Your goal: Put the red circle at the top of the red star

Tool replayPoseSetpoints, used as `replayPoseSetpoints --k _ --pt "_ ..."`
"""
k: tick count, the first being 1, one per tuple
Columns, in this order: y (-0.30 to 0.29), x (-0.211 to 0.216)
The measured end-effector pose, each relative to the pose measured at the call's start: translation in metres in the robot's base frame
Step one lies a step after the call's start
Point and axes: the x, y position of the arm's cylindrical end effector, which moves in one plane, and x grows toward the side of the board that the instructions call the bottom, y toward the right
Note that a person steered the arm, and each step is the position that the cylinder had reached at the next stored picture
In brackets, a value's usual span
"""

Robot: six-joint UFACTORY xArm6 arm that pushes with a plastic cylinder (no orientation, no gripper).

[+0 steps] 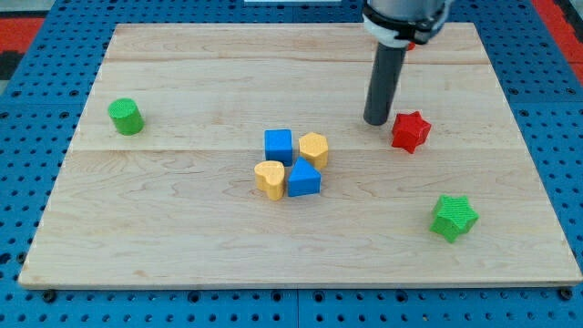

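The red star (410, 131) lies on the wooden board (182, 228), right of centre. My tip (376, 120) rests on the board just left of the star, close to it and slightly higher in the view. A small red patch (413, 41) peeks out at the right side of the arm's head near the board's top edge. I cannot tell if it is the red circle; no red circle shows plainly.
A blue cube (279, 146), a yellow hexagon (313, 148), a yellow heart (270, 179) and a blue triangle (303, 179) cluster at the centre. A green circle (126, 117) lies at the left. A green star (454, 218) lies at the lower right.
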Motion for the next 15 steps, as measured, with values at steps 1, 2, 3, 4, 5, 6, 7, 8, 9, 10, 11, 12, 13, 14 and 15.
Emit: replayPoseSetpoints --k 1,2,3,4,5,6,7,8,9,10,11,12,13,14,15 --pt "0.065 0.003" --pt "0.069 0.028" --pt "0.067 0.087" --pt "0.064 0.063" --pt "0.123 0.011" --pt "0.193 -0.064" --pt "0.134 -0.160" --pt "0.107 -0.190" --pt "0.050 -0.148" --pt "0.028 -0.115" --pt "0.039 -0.142" --pt "-0.032 -0.133" --pt "-0.067 -0.112" --pt "-0.118 -0.102" --pt "-0.086 -0.038"
